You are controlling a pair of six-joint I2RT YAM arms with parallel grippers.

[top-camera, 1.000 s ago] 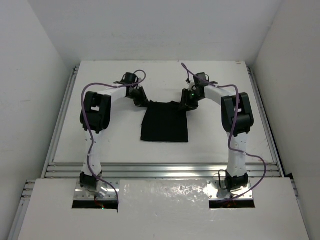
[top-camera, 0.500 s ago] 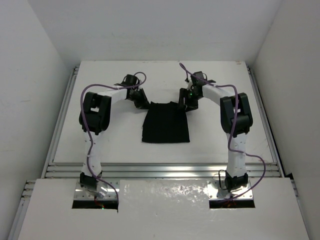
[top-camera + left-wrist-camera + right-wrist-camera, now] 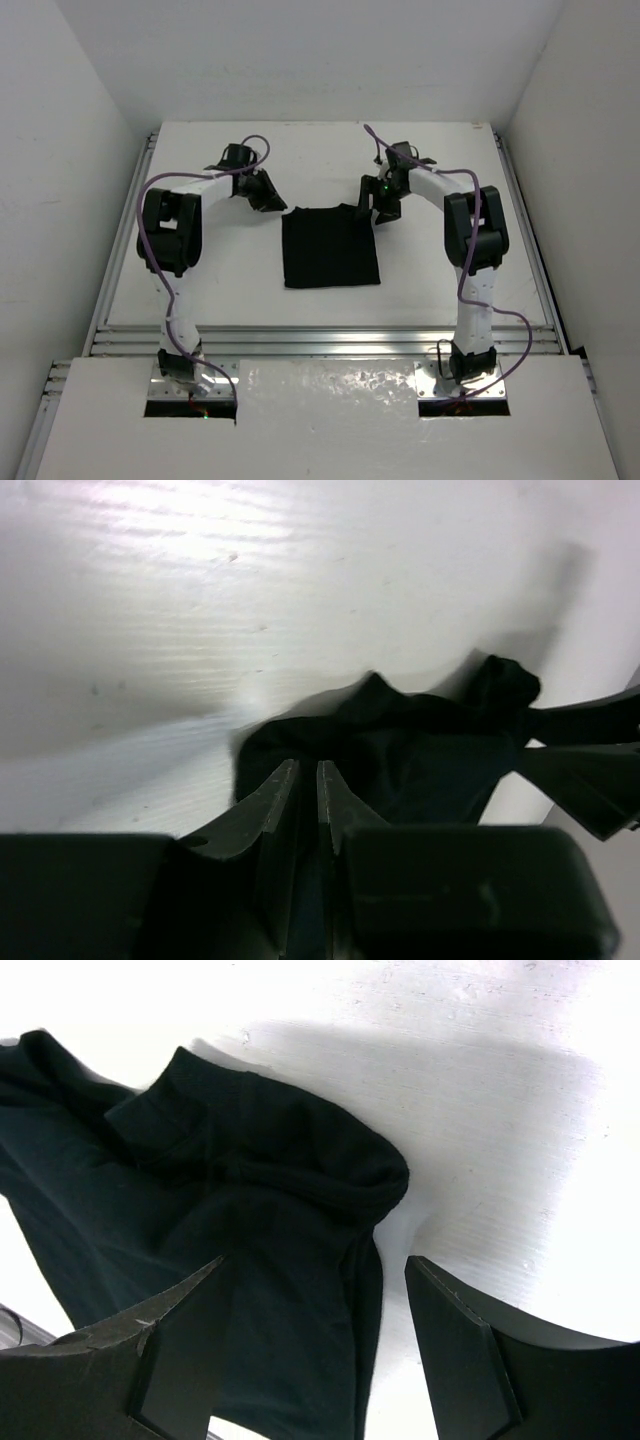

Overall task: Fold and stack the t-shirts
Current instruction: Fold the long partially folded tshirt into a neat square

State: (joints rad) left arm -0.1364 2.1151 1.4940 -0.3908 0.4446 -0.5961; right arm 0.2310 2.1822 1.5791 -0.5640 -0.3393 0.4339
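The black t-shirt (image 3: 330, 247) lies folded into a flat rectangle in the middle of the white table. My left gripper (image 3: 272, 200) hovers at its far left corner. In the left wrist view the left gripper (image 3: 307, 768) has its jaws only a narrow slit apart over the bunched edge of the t-shirt (image 3: 420, 750), and whether cloth is pinched does not show. My right gripper (image 3: 381, 208) is at the far right corner. In the right wrist view the right gripper (image 3: 315, 1260) stands wide open above the rumpled corner of the t-shirt (image 3: 200, 1180), holding nothing.
The white table (image 3: 200, 270) is walled in by white panels on the left, right and back. Metal rails (image 3: 320, 340) run along its near edge, ahead of the two arm bases. Purple cables loop along both arms.
The left arm swung to the left and the t-shirt's far left corner came out leftwards with it. The right gripper's jaws opened wider and lifted off the far right corner.
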